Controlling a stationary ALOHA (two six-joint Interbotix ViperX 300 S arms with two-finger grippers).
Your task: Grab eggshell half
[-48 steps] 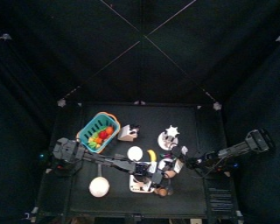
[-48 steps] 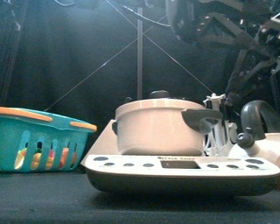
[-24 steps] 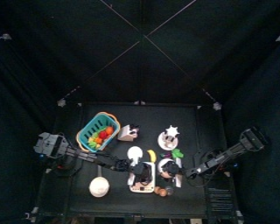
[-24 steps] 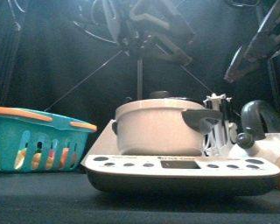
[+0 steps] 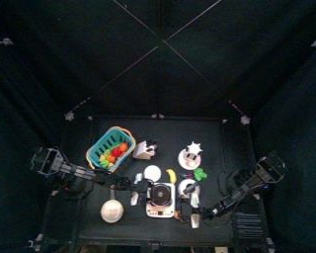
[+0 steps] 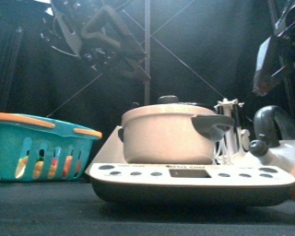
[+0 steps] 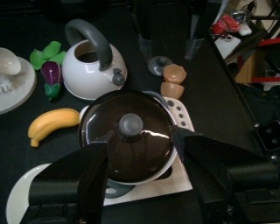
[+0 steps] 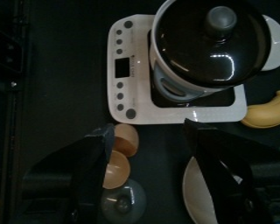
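Note:
Two brown eggshell halves (image 8: 127,136) lie side by side on the black table beside the white cooker (image 8: 130,66). In the right wrist view they sit just inside one finger of my right gripper (image 8: 157,175), which hovers over them open and empty. The left wrist view shows the same eggshell halves (image 7: 174,81) beyond the cooker's dark pot lid (image 7: 130,144). My left gripper (image 7: 149,188) hangs open above that lid and holds nothing. In the top view the right arm (image 5: 237,193) reaches toward the table's front.
A white kettle (image 7: 90,66), a banana (image 7: 49,125), an eggplant (image 7: 49,75) and a grey disc (image 7: 160,63) surround the cooker. A teal basket (image 5: 111,148) stands at the back left. A white plate (image 8: 206,188) lies near the left gripper.
The right arm has swung down toward the table's front, bringing its gripper over the eggshell halves. The left arm has drawn back toward the left. Both grippers stay open.

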